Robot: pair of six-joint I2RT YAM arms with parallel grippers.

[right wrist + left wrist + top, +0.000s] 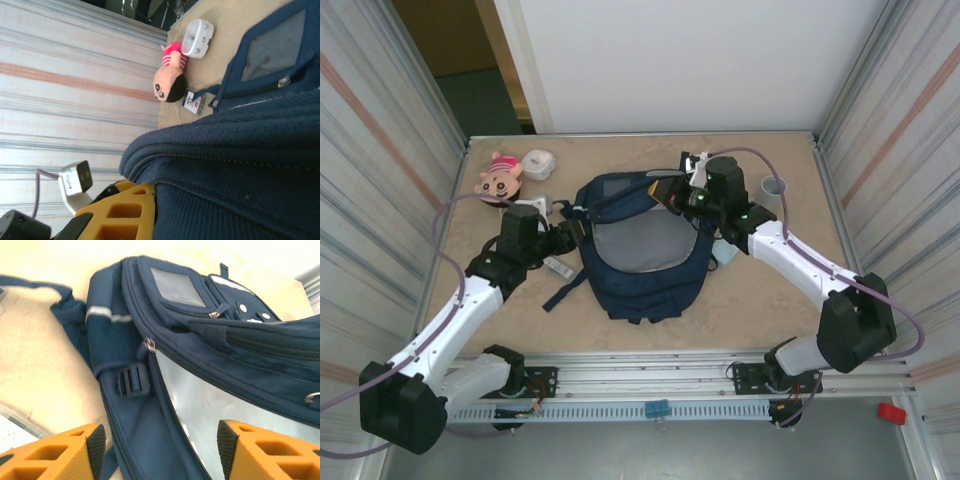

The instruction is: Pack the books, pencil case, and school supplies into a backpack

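The navy backpack (640, 255) lies in the middle of the table with its grey lining showing. My left gripper (568, 236) is open at its left rim; in the left wrist view the orange fingers (95, 445) straddle the backpack's rim (150, 405) without touching it. My right gripper (674, 196) is shut on the backpack's top flap (240, 165), holding it up. A pale blue pad (725, 252) lies by the bag's right side. A white-and-dark packet (557, 267) lies left of it, and another (194, 101) sits near the doll. The books are out of view. A small white rounded case (538, 163) may be the pencil case.
A pink doll sits at the back left beside the white case (197, 37). A grey cup (773, 186) stands at the back right. Corrugated walls close in both sides. A loose strap (563, 292) trails from the bag's left.
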